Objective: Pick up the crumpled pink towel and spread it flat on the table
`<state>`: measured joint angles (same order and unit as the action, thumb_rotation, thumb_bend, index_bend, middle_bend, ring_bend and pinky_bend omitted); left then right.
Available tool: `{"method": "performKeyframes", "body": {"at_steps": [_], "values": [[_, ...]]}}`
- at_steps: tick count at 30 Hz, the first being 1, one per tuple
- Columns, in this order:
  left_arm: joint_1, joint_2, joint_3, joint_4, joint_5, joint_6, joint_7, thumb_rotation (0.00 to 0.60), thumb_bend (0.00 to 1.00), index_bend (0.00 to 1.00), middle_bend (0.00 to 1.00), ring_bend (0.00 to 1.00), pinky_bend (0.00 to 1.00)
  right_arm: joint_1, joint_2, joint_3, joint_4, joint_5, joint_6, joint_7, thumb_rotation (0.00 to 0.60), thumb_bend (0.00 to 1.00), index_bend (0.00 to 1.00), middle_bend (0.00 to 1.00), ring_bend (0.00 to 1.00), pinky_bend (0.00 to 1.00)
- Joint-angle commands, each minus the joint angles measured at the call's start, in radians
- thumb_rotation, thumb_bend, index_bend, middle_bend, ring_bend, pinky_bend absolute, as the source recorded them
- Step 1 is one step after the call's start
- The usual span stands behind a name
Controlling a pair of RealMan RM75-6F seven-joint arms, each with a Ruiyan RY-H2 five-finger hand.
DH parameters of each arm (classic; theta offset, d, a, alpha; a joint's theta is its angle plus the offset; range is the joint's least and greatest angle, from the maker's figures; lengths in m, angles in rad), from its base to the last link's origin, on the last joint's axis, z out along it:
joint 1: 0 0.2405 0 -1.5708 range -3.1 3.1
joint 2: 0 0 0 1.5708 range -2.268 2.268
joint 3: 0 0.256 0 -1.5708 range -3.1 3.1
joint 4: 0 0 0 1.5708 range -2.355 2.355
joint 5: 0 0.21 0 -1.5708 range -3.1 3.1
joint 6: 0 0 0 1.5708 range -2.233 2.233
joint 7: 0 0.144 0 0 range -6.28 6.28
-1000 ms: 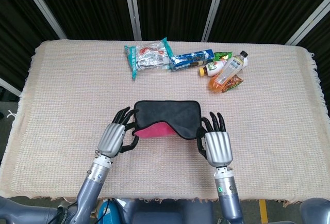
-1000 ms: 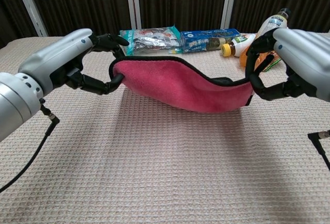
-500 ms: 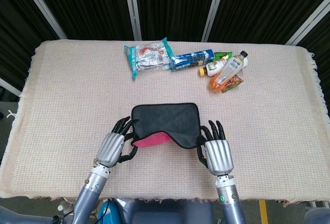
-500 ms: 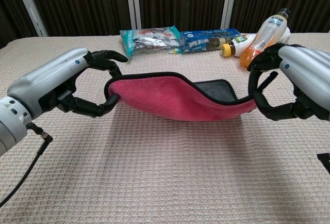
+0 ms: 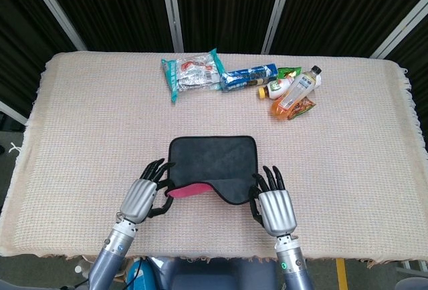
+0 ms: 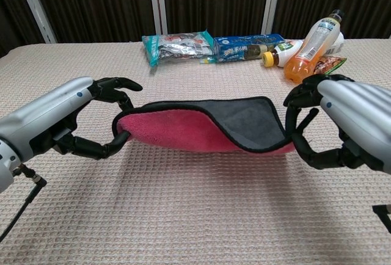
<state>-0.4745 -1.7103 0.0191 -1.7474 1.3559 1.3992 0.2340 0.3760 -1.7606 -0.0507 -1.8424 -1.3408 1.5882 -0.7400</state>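
The towel (image 5: pixel 212 158) (image 6: pixel 244 120) is dark grey on top and pink underneath, with a black hem. Its far part lies flat on the table. The near edge is lifted, so the pink side (image 6: pixel 177 137) shows in the chest view. My left hand (image 5: pixel 141 198) (image 6: pixel 58 118) pinches the near left corner. My right hand (image 5: pixel 275 208) (image 6: pixel 351 124) pinches the near right corner. Both hands hover low over the table's near middle, with the towel stretched between them.
Along the far edge lie a snack bag (image 5: pixel 192 73), a blue packet (image 5: pixel 249 76), a small yellow-capped bottle (image 5: pixel 274 89), an orange drink bottle (image 5: pixel 295 93) and a wrapper (image 5: pixel 304 107). The woven table cloth (image 5: pixel 87 129) covers the whole table.
Both hands have drawn back toward me and come down, pulling the towel's near edge. More of the grey top now lies flat and less pink shows.
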Motion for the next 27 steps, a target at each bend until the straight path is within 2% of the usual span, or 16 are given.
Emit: {"method": "performKeyframes", "body": {"at_steps": [1,13,16,18,21,26,27], "values": [[0.008,0.004,0.004,0.003,0.007,-0.006,-0.006,0.6,0.53,0.65,0.11,0.0,0.0,-0.01,-0.005,-0.008,0.005,-0.007,-0.008,-0.009,0.6,0.54,0.6,0.27,0.09,0.06],[0.037,-0.001,0.021,0.03,0.016,-0.049,-0.024,0.6,0.51,0.61,0.11,0.0,0.0,-0.042,-0.022,-0.022,0.024,0.0,-0.055,-0.06,0.6,0.54,0.58,0.27,0.09,0.06],[0.04,0.0,0.022,0.036,0.009,-0.064,-0.03,0.6,0.45,0.55,0.1,0.0,0.0,-0.048,-0.023,-0.019,0.022,0.019,-0.067,-0.065,0.6,0.54,0.47,0.25,0.07,0.06],[0.04,0.004,0.02,0.04,0.004,-0.079,-0.031,0.6,0.35,0.48,0.07,0.0,0.0,-0.051,-0.021,-0.018,0.013,0.037,-0.081,-0.078,0.6,0.54,0.34,0.2,0.03,0.06],[0.038,0.013,0.02,0.037,-0.004,-0.101,-0.031,0.6,0.23,0.41,0.05,0.0,0.0,-0.053,-0.016,-0.018,0.001,0.064,-0.101,-0.103,0.6,0.53,0.22,0.13,0.0,0.05],[0.032,0.038,0.022,0.014,-0.018,-0.142,-0.028,0.6,0.14,0.31,0.01,0.0,0.0,-0.059,-0.01,-0.023,-0.029,0.095,-0.119,-0.146,0.6,0.38,0.05,0.03,0.0,0.01],[0.031,0.043,0.023,0.008,-0.018,-0.148,-0.028,0.6,0.12,0.26,0.01,0.0,0.0,-0.06,-0.007,-0.026,-0.037,0.102,-0.122,-0.157,0.6,0.33,0.02,0.01,0.0,0.0]]}}
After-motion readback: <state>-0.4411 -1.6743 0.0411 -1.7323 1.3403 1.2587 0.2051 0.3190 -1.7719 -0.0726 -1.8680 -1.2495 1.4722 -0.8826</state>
